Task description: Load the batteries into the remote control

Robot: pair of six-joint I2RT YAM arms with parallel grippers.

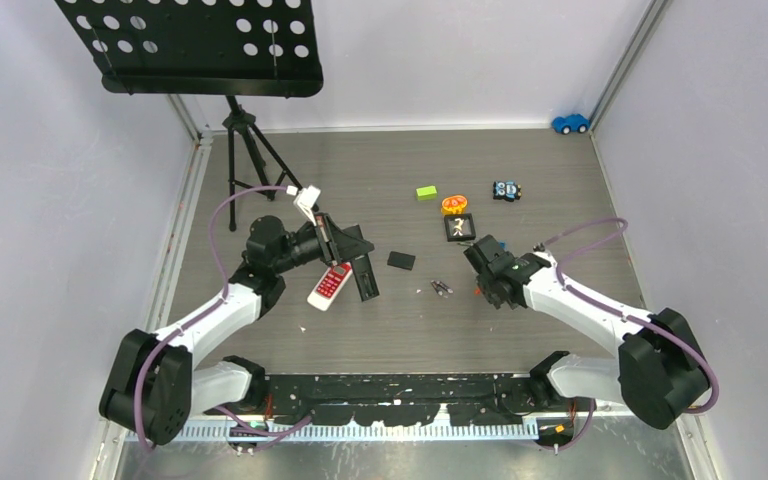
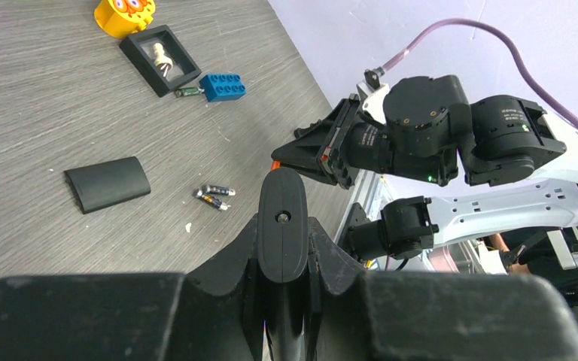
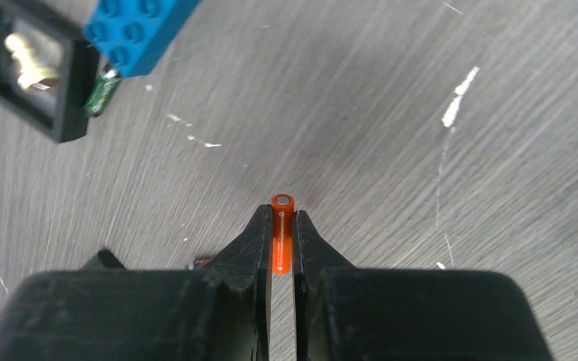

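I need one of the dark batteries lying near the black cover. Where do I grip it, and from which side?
Come from straight above and close on its round sides, just past the middle toward the splayed end. The dark batteries lie flat on the table in a narrow V, almost meeting at one end, so a finger likely fits only at the other.

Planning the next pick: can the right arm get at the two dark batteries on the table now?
Probably not yet: the right gripper is shut on the orange battery; the dark batteries lie unobstructed nearby.
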